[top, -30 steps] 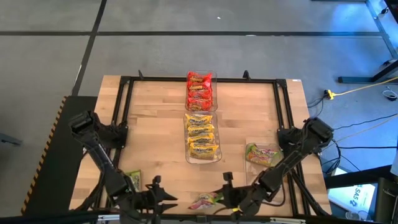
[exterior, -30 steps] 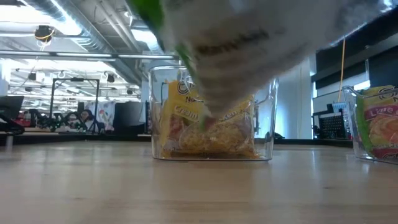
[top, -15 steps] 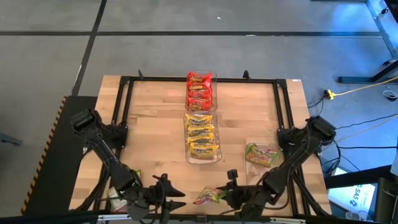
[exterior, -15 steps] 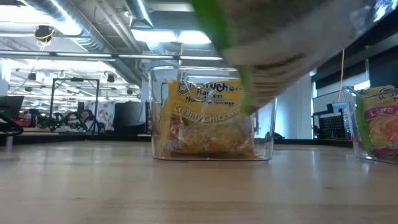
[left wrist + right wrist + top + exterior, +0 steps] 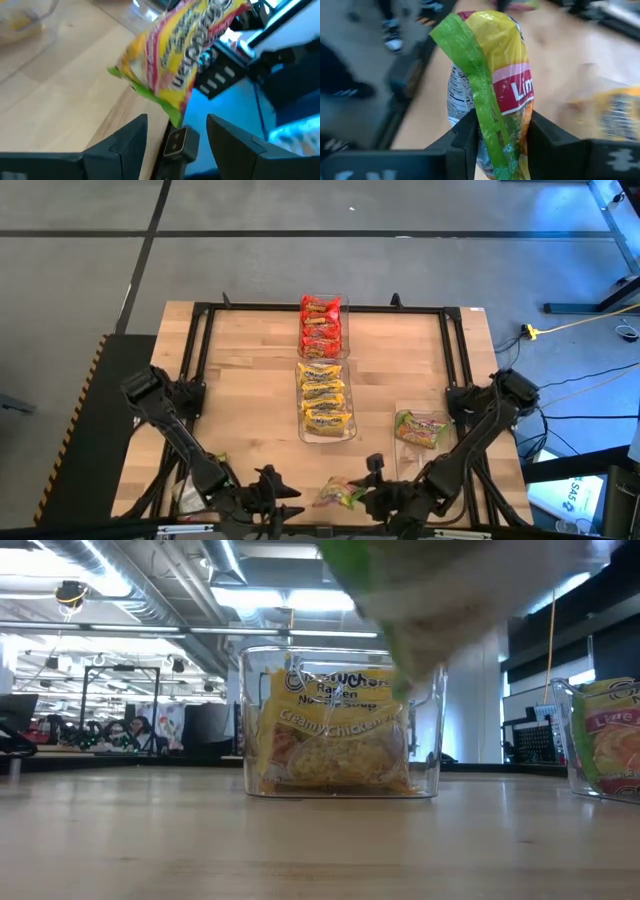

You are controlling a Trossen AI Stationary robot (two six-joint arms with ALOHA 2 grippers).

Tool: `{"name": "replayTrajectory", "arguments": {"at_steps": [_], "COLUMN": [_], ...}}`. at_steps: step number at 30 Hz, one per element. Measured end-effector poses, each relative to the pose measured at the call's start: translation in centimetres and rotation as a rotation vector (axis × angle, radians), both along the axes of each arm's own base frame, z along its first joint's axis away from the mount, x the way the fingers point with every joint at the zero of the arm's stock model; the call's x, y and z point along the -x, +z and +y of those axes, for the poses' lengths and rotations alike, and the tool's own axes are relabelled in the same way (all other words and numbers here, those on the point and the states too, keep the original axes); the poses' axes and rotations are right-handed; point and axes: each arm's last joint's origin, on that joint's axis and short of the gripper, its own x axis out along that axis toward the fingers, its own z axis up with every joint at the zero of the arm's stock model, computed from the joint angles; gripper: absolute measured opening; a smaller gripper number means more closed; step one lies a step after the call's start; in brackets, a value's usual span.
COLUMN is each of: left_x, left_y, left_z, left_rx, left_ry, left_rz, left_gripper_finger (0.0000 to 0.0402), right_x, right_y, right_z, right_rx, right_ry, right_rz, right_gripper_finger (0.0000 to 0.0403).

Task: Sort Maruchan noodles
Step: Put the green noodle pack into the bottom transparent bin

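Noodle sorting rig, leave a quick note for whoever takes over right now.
Right gripper: shut on a green-edged packet, held at the table's near edge.
Left gripper: open, empty, beside it.
Done: red packets fill the far bin, yellow packets the middle bin, one green-edged packet in the right bin.
Left: bin the held packet and another packet by the left arm.

Wooden table (image 5: 240, 390) with 3 clear bins

1 bin (image 5: 323, 326) of red packets sits at the far middle, 1 bin (image 5: 325, 402) of yellow packets just nearer, and 1 bin (image 5: 423, 432) holding a green-edged packet stands toward the right edge. A black frame (image 5: 200, 340) borders the tabletop.
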Motion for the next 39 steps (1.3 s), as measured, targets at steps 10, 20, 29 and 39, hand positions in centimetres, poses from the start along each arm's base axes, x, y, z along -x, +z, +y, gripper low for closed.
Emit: {"name": "replayTrajectory", "arguments": {"at_steps": [10, 20, 29, 39], "left_x": [-1.3, -4.0, -5.1, -4.7], "left_y": [1.1, 6.3, 7.3, 7.8], "left_z": [-0.1, 1.3, 2.7, 2.4], "left_rx": [-0.016, 0.223, 0.346, 0.338], "left_ry": [-0.207, -0.562, -0.605, -0.682], "left_rz": [-0.058, -0.481, -0.547, -0.612], "left_gripper_finger": [0.0197, 0.0197, 0.0197, 0.0197], "right_x": [-1.1, -2.0, -2.0, -2.9], "right_y": [1.9, 10.2, 14.1, 13.6], "right_z": [2.7, 4.1, 3.8, 2.8], "right_rx": [-0.124, 0.052, 0.2, 0.253], "right_ry": [0.37, 0.6, 0.608, 0.566], "right_rz": [-0.204, -0.508, -0.555, -0.505], "right_gripper_finger": [0.0101, 0.0101, 0.0101, 0.0101]}}
